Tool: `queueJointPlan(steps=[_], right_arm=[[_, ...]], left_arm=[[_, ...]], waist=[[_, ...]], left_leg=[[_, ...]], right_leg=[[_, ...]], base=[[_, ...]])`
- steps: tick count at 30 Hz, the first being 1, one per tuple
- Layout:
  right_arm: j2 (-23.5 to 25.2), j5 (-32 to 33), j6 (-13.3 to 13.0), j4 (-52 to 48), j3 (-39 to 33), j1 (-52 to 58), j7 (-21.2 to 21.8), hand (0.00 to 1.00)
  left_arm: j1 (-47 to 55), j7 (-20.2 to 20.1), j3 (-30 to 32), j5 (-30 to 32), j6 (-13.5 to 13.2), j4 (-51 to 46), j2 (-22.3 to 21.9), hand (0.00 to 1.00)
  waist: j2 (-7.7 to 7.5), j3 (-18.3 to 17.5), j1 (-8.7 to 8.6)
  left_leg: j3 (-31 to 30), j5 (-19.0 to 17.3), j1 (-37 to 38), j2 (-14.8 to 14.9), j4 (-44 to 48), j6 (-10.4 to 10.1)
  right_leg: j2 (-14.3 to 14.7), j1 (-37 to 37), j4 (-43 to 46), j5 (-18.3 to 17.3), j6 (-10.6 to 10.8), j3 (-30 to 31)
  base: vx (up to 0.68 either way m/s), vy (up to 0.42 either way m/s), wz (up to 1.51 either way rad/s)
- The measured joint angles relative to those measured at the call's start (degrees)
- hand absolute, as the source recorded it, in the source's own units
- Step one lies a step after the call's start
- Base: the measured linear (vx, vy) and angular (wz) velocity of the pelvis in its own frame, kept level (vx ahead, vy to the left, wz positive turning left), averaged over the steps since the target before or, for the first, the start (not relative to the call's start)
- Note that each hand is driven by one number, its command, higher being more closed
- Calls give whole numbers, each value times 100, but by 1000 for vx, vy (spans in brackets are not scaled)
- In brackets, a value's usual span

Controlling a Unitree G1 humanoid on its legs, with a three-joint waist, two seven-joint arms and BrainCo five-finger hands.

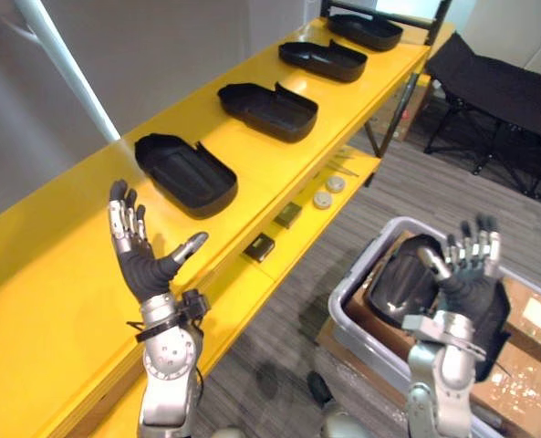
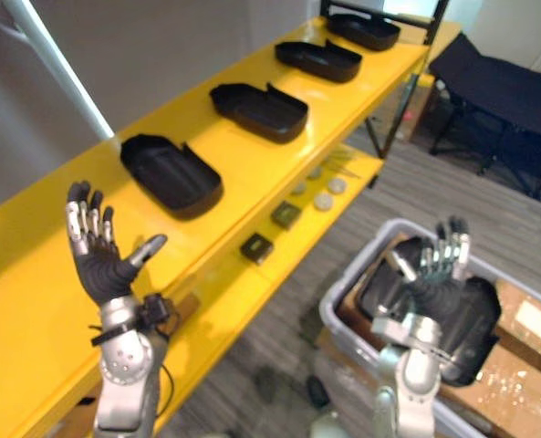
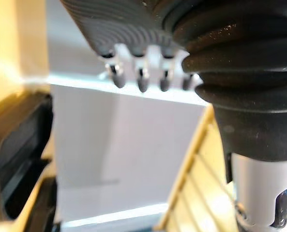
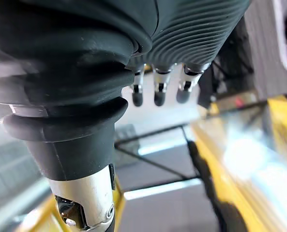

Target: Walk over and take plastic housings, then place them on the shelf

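Confirm both hands empty before reaching: note the left hand (image 1: 144, 266) raised palm-up at 8 o'clock over the near end of the yellow shelf (image 1: 42, 301), fingers released and spread, and the right hand (image 1: 468, 274) raised likewise at 4 o'clock over the grey tote (image 1: 357, 265), fingers released, grasping nothing. Locate the task parts in two places: four black plastic housings in a row on the top board, from the nearest housing (image 1: 186, 173) at 10 o'clock out to the farthest housing (image 1: 366, 30) at 1 o'clock, and more stock in the tote, with the topmost housing (image 1: 400, 278) showing just beside the right hand. Treat the step in hand as a pickup from the tote. Turn the right hand palm-down, lower it onto the topmost housing, curl the fingers over one long rim and set the thumb against the wall beneath. Avoid a pinch on a thin edge alone, given a smooth, probably light shell liable to twist. Support the far end with the left hand if needed. Lift straight up past the tote rim before turning. Aim for the bare yellow board at 8 o'clock, near the nearest housing, hollow side up to match the row. Stay clear of the small dark blocks (image 1: 259, 247) and round discs (image 1: 322, 199) on the lower board.
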Motion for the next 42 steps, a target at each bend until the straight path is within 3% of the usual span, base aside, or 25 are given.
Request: queueJointPlan(steps=[2,4,5,6,7,8,9,12,13,17,18,19,20,21,22,25,26,27,29,31,32,34,36,39,42], right_arm=[[184,77,53,-182,92,168,101,0],[235,188,66,-516,380,459,190,0],[233,190,94,-604,448,528,212,0],[229,193,104,-717,528,658,229,0],[197,196,117,-706,534,645,250,0],[194,240,154,-695,529,711,264,0],[212,239,172,-678,545,773,267,0],[198,234,184,-686,685,728,343,0],[199,223,206,-684,694,728,347,0],[195,182,229,-682,766,724,438,0],[196,183,235,-673,793,734,454,0],[192,174,257,-654,805,679,449,0],[191,162,273,-646,811,633,449,0],[179,129,278,-598,837,533,449,0],[74,129,285,-494,807,473,443,0],[-92,125,307,-398,875,475,445,0],[-122,124,313,-392,893,457,446,0],[-187,123,332,-309,907,414,446,0],[-318,124,336,-256,855,431,440,0],[-416,114,341,-225,773,424,391,0],[-425,-37,350,-221,679,395,255,0],[-414,-439,389,-143,478,128,-3,0],[-341,-762,399,61,242,-277,-324,0],[-87,-1219,543,496,37,-1165,-984,0],[-39,-1347,651,1316,-286,-2137,-1460,0]], left_arm=[[-27,-15,-66,0,-16,-107,8,0],[-82,-31,-218,3,-24,-150,58,0],[-88,-28,-216,4,-28,-164,61,0],[-108,-21,-177,2,-27,-169,57,0],[-123,-21,-151,3,-26,-170,39,0],[-140,-22,-98,4,-22,-166,68,0],[-100,-18,-61,5,-20,-176,64,0],[15,-13,142,-1,-24,-211,76,0],[41,-32,118,-59,-28,-209,76,0],[226,-20,149,-253,-35,-204,249,0],[245,-23,156,-254,-36,-209,341,0],[251,-17,188,-266,-35,-205,288,0],[254,-13,253,-270,-35,-204,272,0],[294,4,315,-296,-35,-190,114,0],[377,4,312,-403,-26,-64,-183,0],[693,-9,381,-696,-70,-61,-315,0],[765,-12,401,-777,-78,-58,-315,0],[935,-39,433,-1020,-88,-35,-318,0],[1125,-89,428,-1245,-91,63,-318,0],[1224,-196,431,-1336,-91,90,-318,0],[1226,-303,431,-1326,-103,85,-317,0],[1217,-348,467,-1319,-153,78,-319,0],[1110,-329,440,-1315,-156,81,-320,0],[894,-233,245,-1272,-157,85,-271,0],[450,-149,-173,-1039,-160,230,-212,0]], waist=[[-83,70,15],[-236,205,152],[-267,232,181],[-246,253,266],[-157,329,331],[-114,419,325],[-32,476,341],[65,478,462],[3,445,468],[-189,334,541],[-327,251,533],[-427,152,539],[-411,146,549],[-349,139,543],[-96,120,465],[-69,95,371],[-59,90,372],[-43,87,375],[-9,98,345],[12,100,377],[34,113,463],[49,120,531],[-32,198,562],[-189,548,628],[-153,722,713]], left_leg=[[6,-130,-78,-56,392,45],[411,-365,-88,-67,809,223],[559,-406,-134,-53,924,286],[845,-413,-305,72,1087,410],[1062,-364,-361,217,1077,503],[1309,-224,-390,388,1037,554],[1543,-65,-319,575,883,557],[1934,235,-125,1003,458,373],[1952,329,-131,1122,278,268],[1910,488,-237,1307,199,-91],[1913,551,-341,1356,229,-273],[1905,646,-468,1472,272,-473],[1905,695,-499,1554,256,-573],[1903,857,-511,1701,115,-804],[1806,1075,-448,1861,-221,-885],[1916,1827,268,1818,-1279,-827],[1900,1945,314,1836,-1340,-738],[1863,2230,262,1843,-1314,-330],[1837,2606,-89,1805,-948,207],[1742,2261,-448,1430,-225,-97],[1763,1858,-600,1049,55,-157],[1794,1456,-787,469,-246,23],[1781,1457,-583,297,-841,-28],[1857,1409,-758,301,-612,72],[1929,1318,-920,315,-522,141]], right_leg=[[33,-18,153,4,24,55],[81,-101,226,188,289,418],[65,-155,179,341,312,398],[56,-245,-258,1060,321,206],[51,-223,-567,1383,104,21],[4,-314,-51,980,-223,-956],[-152,-287,531,464,-312,-1608],[-612,45,1189,-13,-353,-1897],[-898,281,1368,-69,-436,-1875],[-1356,612,1371,-85,-460,-1837],[-1437,724,1168,-72,-401,-1843],[-1410,803,954,-611,66,-1873],[-1360,767,930,-850,227,-1892],[-1249,689,966,-1346,384,-1988],[-1043,535,1270,-1536,259,-2144],[-954,51,2648,-2383,-28,-2200],[-917,3,2772,-2480,-96,-2199],[-869,-6,2819,-2533,-168,-2221],[-875,153,2624,-2470,-276,-2379],[-1016,310,2356,-2368,-364,-2445],[-1091,400,2144,-2274,-370,-2505],[-1170,398,1937,-2152,-295,-2637],[-1249,290,1846,-2065,-147,-2655],[-1245,332,1497,-1724,-20,-2645],[-1226,334,1004,-1326,39,-2613]], base=[[-85,167,-26],[-202,234,-92],[-320,232,-134],[-251,104,-121],[-373,148,-139],[-269,106,-125],[-238,121,-120],[-214,44,-124],[-213,-114,-61],[-140,-277,-51],[-73,-449,-27],[-67,-462,-31],[-81,-591,-35],[-59,-487,-19],[-49,-483,-2],[70,-441,16],[39,-347,-2],[40,-250,1],[85,-262,32],[78,-114,35],[42,26,26],[57,82,32],[72,107,19],[18,120,-13],[-31,127,-23]])
